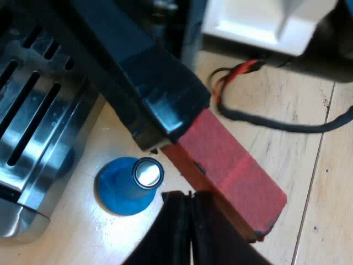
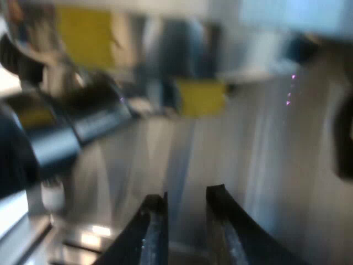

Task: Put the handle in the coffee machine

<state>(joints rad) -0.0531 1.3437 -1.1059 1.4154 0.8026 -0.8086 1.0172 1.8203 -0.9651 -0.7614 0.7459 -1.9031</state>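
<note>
Both fingers of the left gripper (image 1: 191, 199) sit pressed together just beside the red end of the handle (image 1: 220, 160), which slants away over the tray (image 1: 33, 127) toward the machine, while the right gripper (image 2: 187, 204), slightly spread and empty, is farther off.

Pale wooden worktop (image 1: 336, 187) here, seams between its boards. A blue tamper (image 1: 129, 185) stands on it, just beside the espresso machine's slotted metal tray (image 1: 38, 127).

Dark handle (image 1: 144, 77) ending in a scuffed red block, held slantwise and level. Dark part reaching over the slotted steel tray of the espresso machine (image 1: 38, 127), red end pointing away from it. Perhaps seated in the machine's front, join hidden.
</note>
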